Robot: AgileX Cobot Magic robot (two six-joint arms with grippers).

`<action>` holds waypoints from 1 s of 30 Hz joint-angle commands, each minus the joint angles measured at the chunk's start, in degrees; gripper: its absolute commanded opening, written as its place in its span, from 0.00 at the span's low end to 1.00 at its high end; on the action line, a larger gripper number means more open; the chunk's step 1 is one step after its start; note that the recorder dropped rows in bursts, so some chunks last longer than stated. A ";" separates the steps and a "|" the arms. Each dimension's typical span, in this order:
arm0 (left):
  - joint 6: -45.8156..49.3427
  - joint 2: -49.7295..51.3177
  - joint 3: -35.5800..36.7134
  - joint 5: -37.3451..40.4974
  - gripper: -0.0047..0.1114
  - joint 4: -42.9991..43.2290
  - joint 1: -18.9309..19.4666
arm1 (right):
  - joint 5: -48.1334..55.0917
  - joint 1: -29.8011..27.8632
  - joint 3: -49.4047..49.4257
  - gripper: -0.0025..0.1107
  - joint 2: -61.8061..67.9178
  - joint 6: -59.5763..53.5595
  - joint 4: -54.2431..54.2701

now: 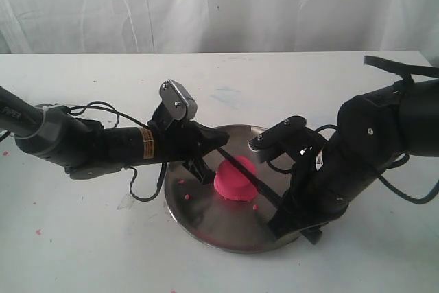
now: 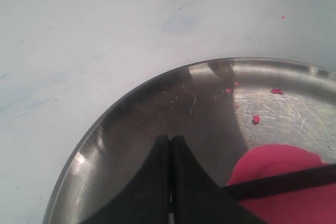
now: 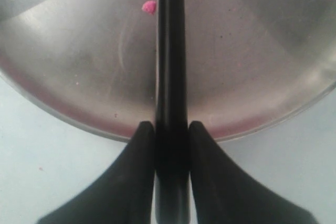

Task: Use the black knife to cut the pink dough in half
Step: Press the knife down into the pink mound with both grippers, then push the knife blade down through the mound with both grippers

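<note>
The pink dough is one rounded lump in the middle of the steel plate. The black knife lies slanted across its top, point toward the left arm. My right gripper is shut on the knife handle near the plate's rim. My left gripper is shut with nothing between its fingers, low over the plate just beside the dough, where the knife blade crosses the lump.
Tiny pink crumbs dot the plate, and more crumbs show in the left wrist view. The plate stands on a white table with a white curtain behind. Black cables hang beside the left arm.
</note>
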 commanded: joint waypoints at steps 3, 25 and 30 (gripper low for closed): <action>-0.20 0.81 0.56 5.95 0.04 1.73 -0.26 | -1.23 0.08 -0.21 0.02 0.12 -0.38 0.12; -0.20 0.81 0.56 5.95 0.04 1.73 -0.26 | -2.10 0.08 -0.21 0.02 0.89 -1.12 0.21; -0.20 0.81 0.56 5.95 0.04 1.73 -0.26 | -2.10 0.08 -0.21 0.02 1.39 -1.12 0.21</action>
